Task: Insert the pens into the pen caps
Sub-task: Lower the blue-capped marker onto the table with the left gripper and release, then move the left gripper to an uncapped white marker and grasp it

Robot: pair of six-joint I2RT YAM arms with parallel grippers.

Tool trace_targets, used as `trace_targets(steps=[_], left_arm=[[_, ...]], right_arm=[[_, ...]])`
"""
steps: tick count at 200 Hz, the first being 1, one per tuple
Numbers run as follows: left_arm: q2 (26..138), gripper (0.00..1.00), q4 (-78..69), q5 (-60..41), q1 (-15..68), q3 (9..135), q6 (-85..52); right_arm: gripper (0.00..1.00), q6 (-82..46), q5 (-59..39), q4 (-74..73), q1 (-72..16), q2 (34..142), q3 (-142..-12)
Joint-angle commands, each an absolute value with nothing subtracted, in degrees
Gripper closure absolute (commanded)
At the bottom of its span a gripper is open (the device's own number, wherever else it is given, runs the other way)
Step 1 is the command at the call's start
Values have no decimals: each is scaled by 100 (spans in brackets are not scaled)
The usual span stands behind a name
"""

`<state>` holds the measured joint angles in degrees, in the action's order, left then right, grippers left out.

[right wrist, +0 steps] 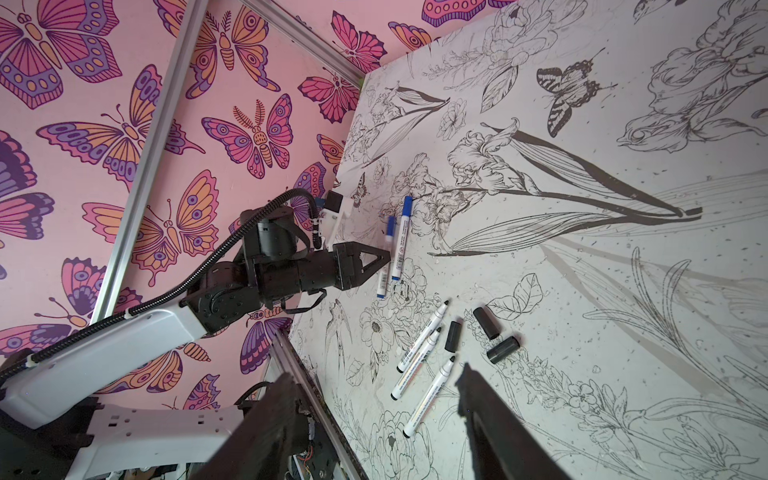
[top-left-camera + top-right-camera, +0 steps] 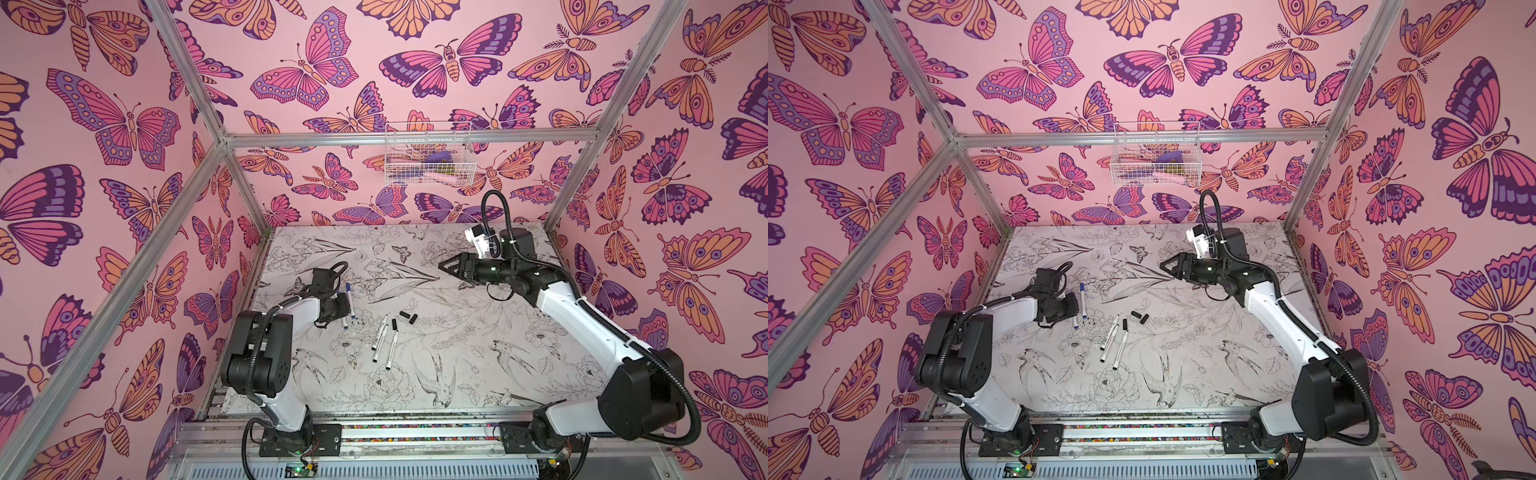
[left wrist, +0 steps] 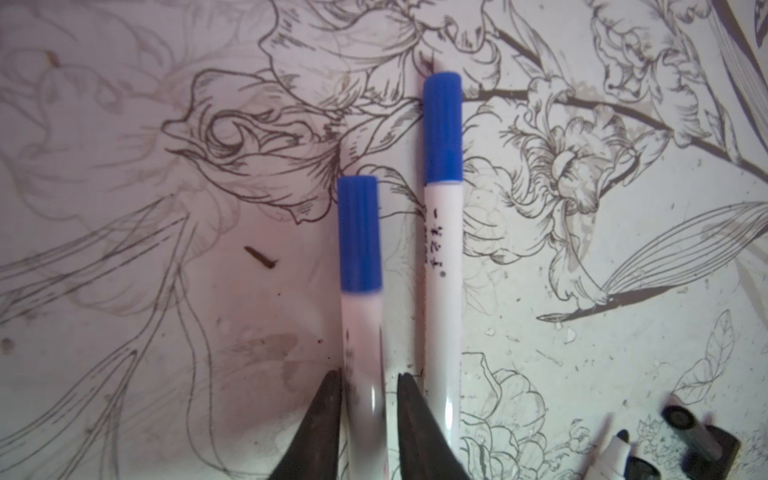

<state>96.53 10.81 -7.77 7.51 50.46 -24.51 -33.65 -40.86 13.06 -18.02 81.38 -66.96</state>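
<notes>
Your left gripper (image 3: 365, 376) sits low at the table's (image 2: 478, 353) left side. Its jaws are narrow and straddle a blue-capped pen (image 3: 360, 324). A thin gap shows between the barrel and one finger (image 3: 409, 399), so the pen looks loose between the jaws rather than clamped. You can't tell from these views whether that pen rests on the table. A second blue-capped pen (image 3: 442, 257) lies just beside it and parallel, with its cap reaching further out.

Your right gripper (image 2: 441, 266) hangs above the far right part of the table, jaws wide, with nothing between them.

Near the table's middle, three uncapped pens (image 1: 415, 363) with black tips lie close together at a slant, tips pointing away from the robot's base. Three black caps (image 1: 486, 322) lie loose just beyond those tips. One of them (image 1: 453, 336) is almost at the pens. The other two lie a little to the right, near each other but apart.
</notes>
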Motion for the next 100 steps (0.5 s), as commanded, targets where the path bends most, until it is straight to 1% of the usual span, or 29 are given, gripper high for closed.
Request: trace_targets(steps=[1, 28, 52, 78, 100], left_arm=[[9573, 67, 1238, -660, 712, 5091, -2529], [9175, 60, 1387, -586, 720, 5034, -2691], [8488, 55, 1553, -455, 874, 4809, -2825], [7899, 53, 1988, -295, 1469, 4656, -2811], [7686, 53, 2257, -486, 2146, 4553, -2867]], right_arm=[[36, -3212, -4025, 1415, -1795, 8121, -6719], [36, -3215, -4034, 1390, -1809, 8092, -6693], [36, -3156, -4003, 1419, -1819, 8052, -6683], [36, -3095, -3961, 1486, -1836, 8073, -6699], [36, -3081, -3938, 1518, -1837, 8102, -6720]])
